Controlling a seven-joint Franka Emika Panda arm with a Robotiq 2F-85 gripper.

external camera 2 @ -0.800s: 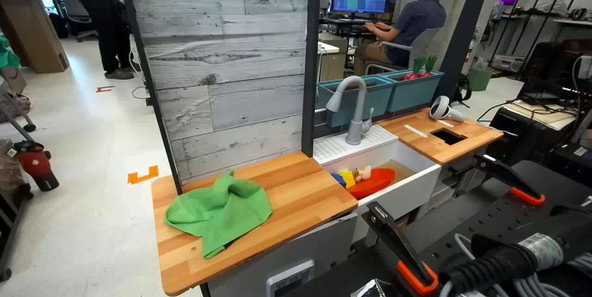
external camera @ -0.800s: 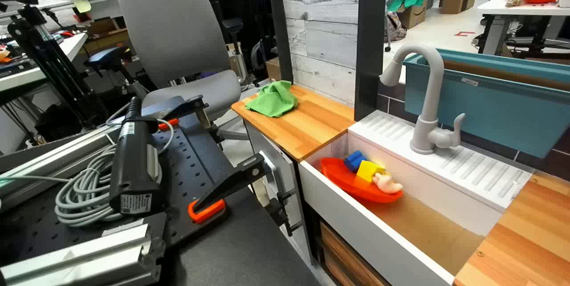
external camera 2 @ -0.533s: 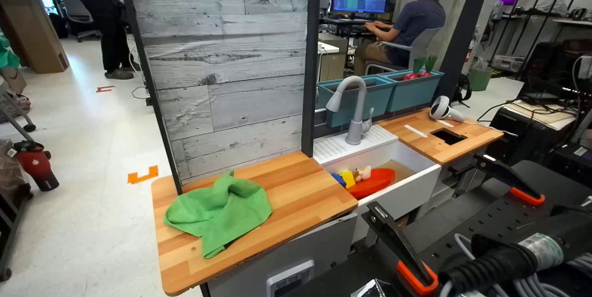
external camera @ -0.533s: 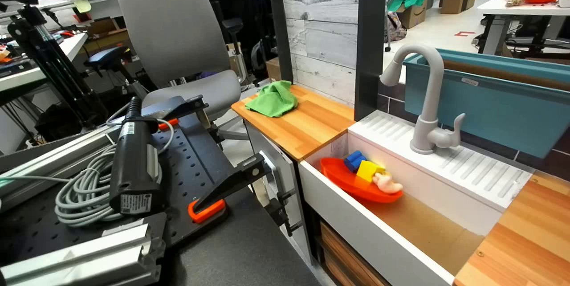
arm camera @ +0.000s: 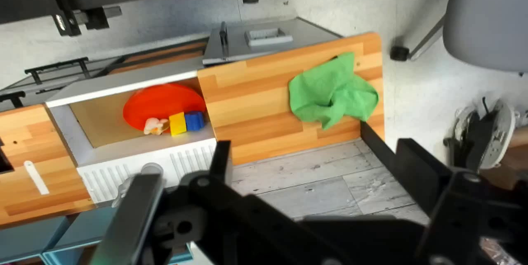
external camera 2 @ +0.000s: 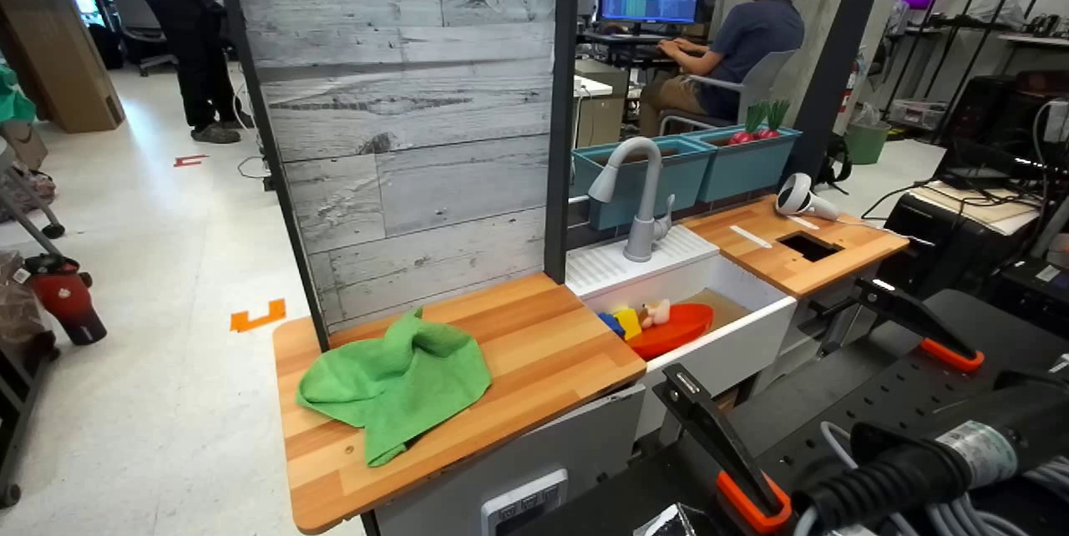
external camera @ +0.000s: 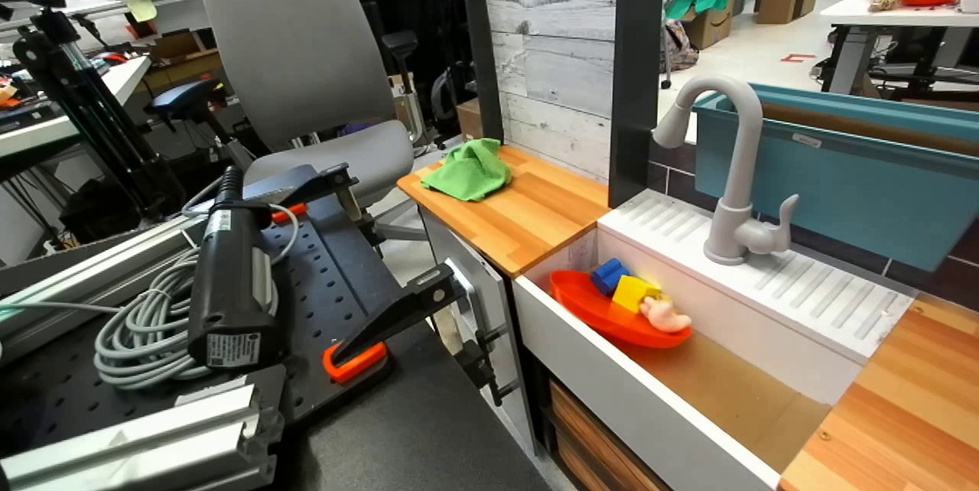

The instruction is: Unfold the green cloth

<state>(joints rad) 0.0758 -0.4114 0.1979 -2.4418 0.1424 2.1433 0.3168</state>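
Note:
The green cloth (external camera: 468, 171) lies crumpled on the wooden counter (external camera: 535, 208), with a raised fold and overlapping edges. It shows in both exterior views, fully in this exterior view (external camera 2: 401, 386). In the wrist view the cloth (arm camera: 330, 91) lies on the right part of the counter, partly folded over itself. My gripper (arm camera: 315, 149) is open and empty in the wrist view, its fingers wide apart. The cloth lies beyond the fingertips, apart from them. The gripper and arm do not show in the exterior views.
A grey plank panel (external camera 2: 401, 118) with dark posts stands along the counter's back edge. Beside the counter is a sink (external camera: 765, 391) with a faucet (external camera: 738, 170) and a red dish (external camera: 581, 307) with toys. Black clamps (external camera 2: 718, 444) and a black table edge lie in front.
The cloth and the counter things have not moved. Only a person standing in the background has shifted slightly.

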